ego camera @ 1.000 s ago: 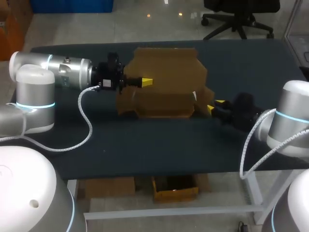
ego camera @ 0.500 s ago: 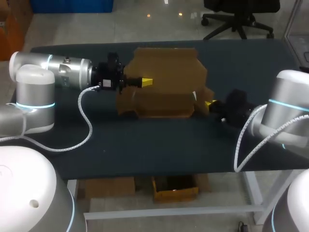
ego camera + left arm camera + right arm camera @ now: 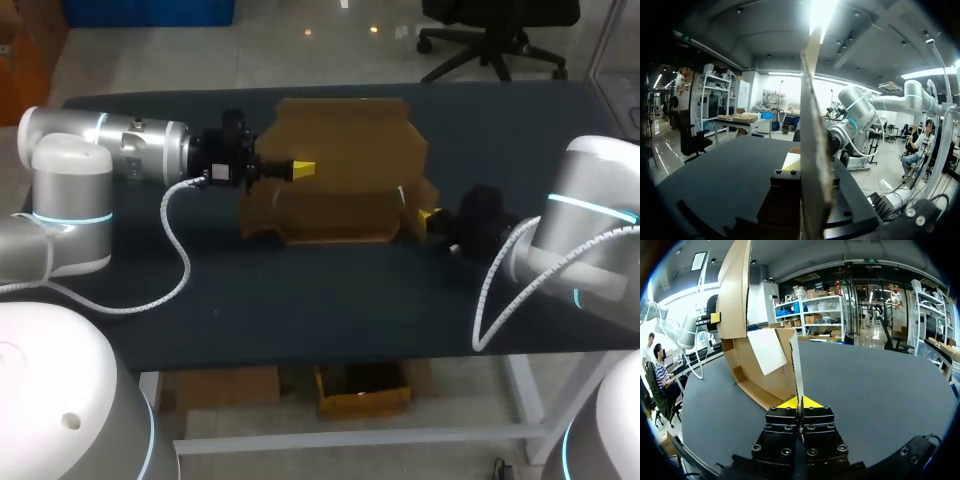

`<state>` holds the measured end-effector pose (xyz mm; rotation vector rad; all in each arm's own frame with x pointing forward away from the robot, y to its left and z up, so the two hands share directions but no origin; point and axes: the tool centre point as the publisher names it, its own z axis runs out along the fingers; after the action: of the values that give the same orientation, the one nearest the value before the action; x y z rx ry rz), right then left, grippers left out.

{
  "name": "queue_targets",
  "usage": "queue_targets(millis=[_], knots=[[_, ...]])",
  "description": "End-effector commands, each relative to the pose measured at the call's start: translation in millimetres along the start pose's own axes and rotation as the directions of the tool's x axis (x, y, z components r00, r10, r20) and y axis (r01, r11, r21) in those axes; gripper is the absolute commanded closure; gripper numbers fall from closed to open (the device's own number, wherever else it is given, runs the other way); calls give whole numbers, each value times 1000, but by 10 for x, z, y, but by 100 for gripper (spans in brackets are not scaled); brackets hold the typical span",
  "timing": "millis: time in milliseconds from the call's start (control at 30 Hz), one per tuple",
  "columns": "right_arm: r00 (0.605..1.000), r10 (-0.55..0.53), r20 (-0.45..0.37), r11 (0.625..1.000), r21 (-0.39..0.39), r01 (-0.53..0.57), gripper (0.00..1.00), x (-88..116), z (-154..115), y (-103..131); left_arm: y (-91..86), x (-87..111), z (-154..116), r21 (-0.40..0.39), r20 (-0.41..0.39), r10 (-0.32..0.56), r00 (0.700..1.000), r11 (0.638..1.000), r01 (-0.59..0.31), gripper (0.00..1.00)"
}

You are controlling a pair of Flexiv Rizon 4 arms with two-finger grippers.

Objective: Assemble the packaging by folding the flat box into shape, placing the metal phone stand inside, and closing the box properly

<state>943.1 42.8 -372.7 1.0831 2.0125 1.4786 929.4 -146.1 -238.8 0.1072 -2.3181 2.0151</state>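
We see a dark worktop (image 3: 330, 300), its surface matt and perhaps cloth-covered. Around it lies a pale glossy floor (image 3: 330, 55) that mirrors small lights, and an office chair (image 3: 497, 45) stands behind.

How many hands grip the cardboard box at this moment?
2. The left hand grips the box at its left side; the right hand pinches its right flap.

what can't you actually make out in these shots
- The metal phone stand: it shows in no view, and whether the cardboard box hides it cannot be told.
- The box interior: in the head view, its upright panels block it.
- The left gripper: in the left wrist view, a box panel seen edge-on covers it.
- The right gripper, shut on a flap: in the head view, that grip is too small to see clearly.
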Motion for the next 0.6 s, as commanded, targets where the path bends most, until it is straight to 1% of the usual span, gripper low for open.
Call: queue_targets(millis=[33,100,200,367,433,600], knots=[[999,-1,37,1000,-7,1,98,106,78,-23,48,1,17,0,-1,0,1000,1000,0,100],[999,2,51,1000,-4,-2,97,128,91,-25,48,1,17,0,-1,0,1000,1000,0,100],[998,3,61,1000,-1,-3,93,149,116,-24,48,1,17,0,-1,0,1000,1000,0,100],[997,7,80,1000,5,-8,93,180,162,-26,48,1,17,0,-1,0,1000,1000,0,100],[996,9,91,1000,8,-10,88,186,175,-28,48,1,17,0,-1,0,1000,1000,0,100],[994,13,113,1000,11,-15,85,206,195,-23,48,1,17,0,-1,0,1000,1000,0,100]])
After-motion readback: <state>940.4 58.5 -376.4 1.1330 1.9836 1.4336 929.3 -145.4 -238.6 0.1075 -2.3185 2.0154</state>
